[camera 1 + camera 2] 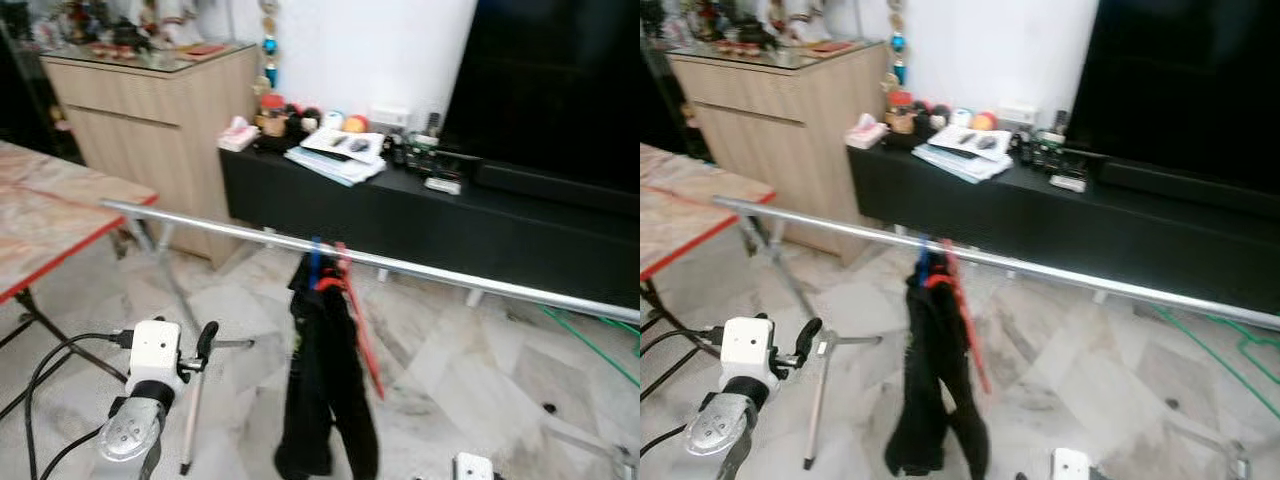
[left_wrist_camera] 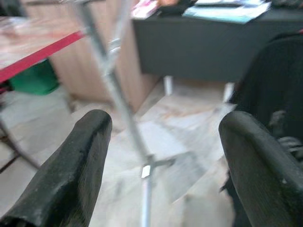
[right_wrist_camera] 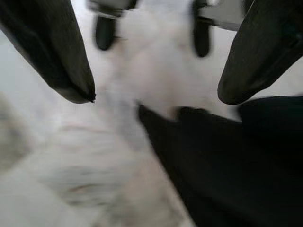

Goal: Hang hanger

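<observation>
The red and blue plastic hanger (image 1: pixel 335 268) with a black garment (image 1: pixel 325 385) is already hooked mid-way along the silver metal rail (image 1: pixel 400 263). Left gripper (image 2: pixel 163 156) and right gripper (image 3: pixel 156 61) jaws are spread, nothing held. Pretty sure the hook could get knocked off if either arm is swung close.

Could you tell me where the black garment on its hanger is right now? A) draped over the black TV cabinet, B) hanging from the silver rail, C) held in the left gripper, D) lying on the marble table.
B: the black garment hangs on its hanger from the silver rail, while the left gripper has open, empty jaws.
</observation>
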`<state>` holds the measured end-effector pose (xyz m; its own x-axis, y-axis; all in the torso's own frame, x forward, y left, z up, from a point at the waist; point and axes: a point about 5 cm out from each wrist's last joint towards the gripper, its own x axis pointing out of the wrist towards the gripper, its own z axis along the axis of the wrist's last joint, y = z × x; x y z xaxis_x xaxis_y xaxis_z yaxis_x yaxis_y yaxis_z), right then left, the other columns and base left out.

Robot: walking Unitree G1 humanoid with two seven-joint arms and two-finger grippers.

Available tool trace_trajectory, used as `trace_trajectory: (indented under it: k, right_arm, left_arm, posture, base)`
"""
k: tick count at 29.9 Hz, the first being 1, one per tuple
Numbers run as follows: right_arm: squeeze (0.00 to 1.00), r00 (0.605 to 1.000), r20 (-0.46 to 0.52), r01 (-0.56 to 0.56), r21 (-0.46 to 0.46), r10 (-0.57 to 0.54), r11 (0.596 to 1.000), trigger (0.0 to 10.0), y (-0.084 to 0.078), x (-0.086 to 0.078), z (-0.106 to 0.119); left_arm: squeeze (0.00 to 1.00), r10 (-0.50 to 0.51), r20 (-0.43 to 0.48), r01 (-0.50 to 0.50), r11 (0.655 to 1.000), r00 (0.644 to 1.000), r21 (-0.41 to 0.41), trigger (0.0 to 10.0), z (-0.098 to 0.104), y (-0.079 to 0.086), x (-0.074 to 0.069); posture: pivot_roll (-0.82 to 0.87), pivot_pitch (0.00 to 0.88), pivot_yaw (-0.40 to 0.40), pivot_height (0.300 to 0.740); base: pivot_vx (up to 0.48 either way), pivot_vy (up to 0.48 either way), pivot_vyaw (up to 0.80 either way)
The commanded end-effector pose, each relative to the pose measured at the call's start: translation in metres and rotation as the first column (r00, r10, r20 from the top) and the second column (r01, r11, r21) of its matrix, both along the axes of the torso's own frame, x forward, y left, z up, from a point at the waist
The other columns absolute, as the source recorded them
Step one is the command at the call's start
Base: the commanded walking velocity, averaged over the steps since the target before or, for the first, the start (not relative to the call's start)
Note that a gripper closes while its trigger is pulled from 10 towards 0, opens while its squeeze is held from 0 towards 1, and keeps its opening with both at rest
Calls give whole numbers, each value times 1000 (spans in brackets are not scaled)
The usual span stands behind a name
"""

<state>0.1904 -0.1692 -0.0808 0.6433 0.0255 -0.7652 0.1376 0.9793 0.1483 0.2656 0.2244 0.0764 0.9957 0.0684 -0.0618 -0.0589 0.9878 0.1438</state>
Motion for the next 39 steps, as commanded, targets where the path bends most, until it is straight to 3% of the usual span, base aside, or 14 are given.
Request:
trace_trajectory:
  k: [1, 11, 18, 19, 20, 21, 23, 26, 28, 30, 35, 39]
  right_arm:
    - [0, 1000, -3, 18, -29, -18, 999, 10000, -11, -4, -1]
    - [0, 993, 97, 78, -61, -72, 995, 10000, -14, 1, 5]
    - [0, 956, 260, 161, -80, -135, 984, 10000, -18, 7, 16]
    - [0, 913, 386, 187, -100, -135, 977, 10000, -28, 36, 39]
    - [0, 837, 532, 225, -118, -129, 967, 10000, -40, 69, 71]
    - [0, 837, 532, 225, -118, -129, 967, 10000, -40, 69, 71]
    - [0, 785, 605, 253, -116, -134, 960, 10000, -46, 76, 85]
    - [0, 760, 637, 258, -115, -127, 959, 10000, -48, 78, 91]
    - [0, 670, 741, 207, -123, -49, 970, 10000, -47, 90, 115]
    - [0, 626, 779, 177, -103, -32, 979, 10000, -44, 97, 129]
    - [0, 573, 816, -19, -73, 71, 997, 10000, -22, 121, 155]
    - [0, 614, 781, -101, -59, 109, 993, 10000, -14, 126, 150]
  left_arm:
    - [0, -19, 7, 19, 1000, 1000, -10, 10000, 2, -5, 3]
    - [0, -52, 8, 52, 999, 999, -6, 10000, 0, -7, 2]
    - [0, -43, -34, 43, 999, 998, -16, 10000, -14, -4, -4]
    - [0, -45, -45, 45, 999, 998, -19, 10000, -17, -4, -6]
    - [0, -48, -57, 47, 999, 997, -22, 10000, -21, -4, -7]
    - [0, -48, -57, 47, 999, 997, -22, 10000, -21, -4, -7]
    - [0, -48, -73, 46, 999, 996, -21, 10000, -26, -4, -9]
    - [0, -43, -80, 42, 999, 996, -23, 10000, -28, -4, -10]
    - [0, -31, -92, 28, 999, 995, -29, 10000, -32, -1, -13]
    - [0, -31, -96, 28, 999, 995, -28, 10000, -34, 0, -14]
    - [0, -29, -107, 27, 999, 994, -26, 10000, -38, 1, -12]
    - [0, -22, -105, 20, 999, 994, -26, 10000, -38, 1, -11]
  posture:
    - [132, 0, -16, 740]
    - [125, 0, -11, 740]
    - [113, 0, -10, 740]
    - [107, 0, -11, 740]
    - [107, 0, -11, 740]
    - [107, 0, -11, 740]
    - [107, 0, -15, 740]
    - [106, 0, -16, 740]
    - [101, 0, -13, 740]
    - [101, 0, -13, 740]
    - [93, 0, -12, 740]
    - [108, 0, -18, 740]
  base:
    - [0, 480, 0]
    - [0, 125, 0]
    - [0, 0, 0]
    - [0, 0, 0]
    - [0, 0, 0]
    - [0, 0, 0]
    - [0, 0, 0]
    - [0, 0, 0]
    - [0, 0, 0]
    - [0, 0, 0]
    - [0, 0, 0]
    - [0, 0, 0]
